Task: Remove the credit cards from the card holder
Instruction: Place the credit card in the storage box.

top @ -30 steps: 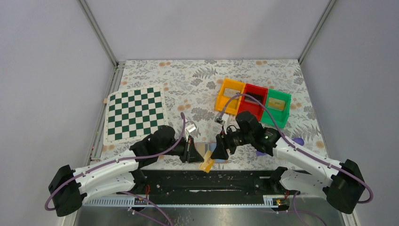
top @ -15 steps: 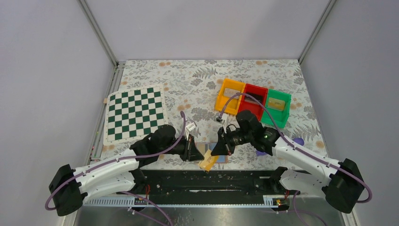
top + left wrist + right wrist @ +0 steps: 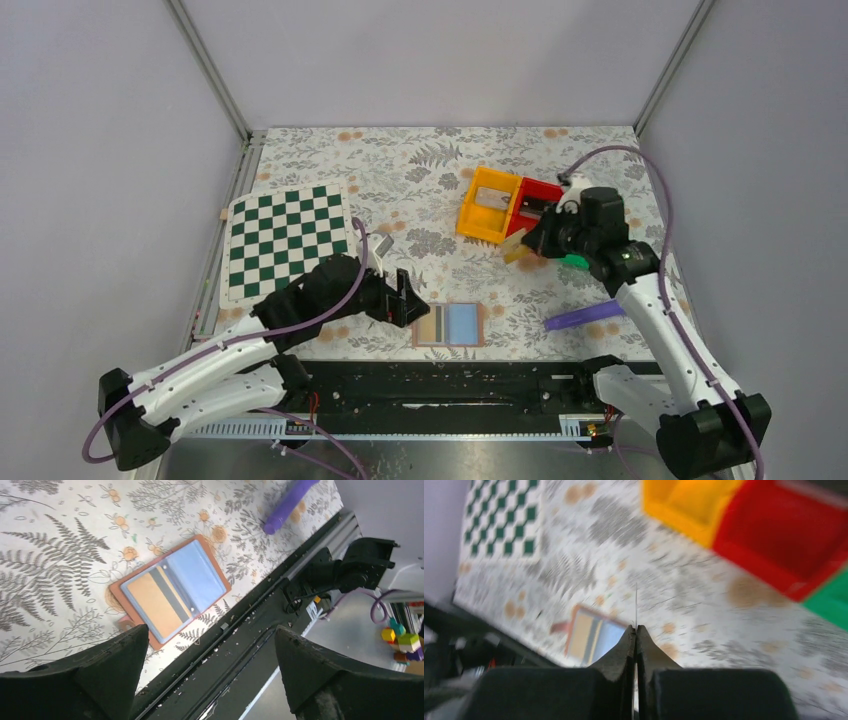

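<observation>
Left pincer (image 3: 414,301) gapes just left of the crosswise-lying open card holder (image 3: 449,325), nearer than the right pincer (image 3: 533,240) clamping a yellowish credit card (image 3: 514,248) by the red bin (image 3: 541,188).

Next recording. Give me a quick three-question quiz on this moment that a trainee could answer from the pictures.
1. True or false: the card holder is folded shut.
2. The right gripper is pinching: A) a yellowish card; B) the card holder; C) nothing.
3. Fill in the blank: the left gripper, hovering beside the card holder, is ____ (open or shut).

Key: 1 false, it lies spread open with its pale and blue inside facing up. 2 A, the card is held up near the coloured bins. 3 open, with nothing between its fingers.
</observation>
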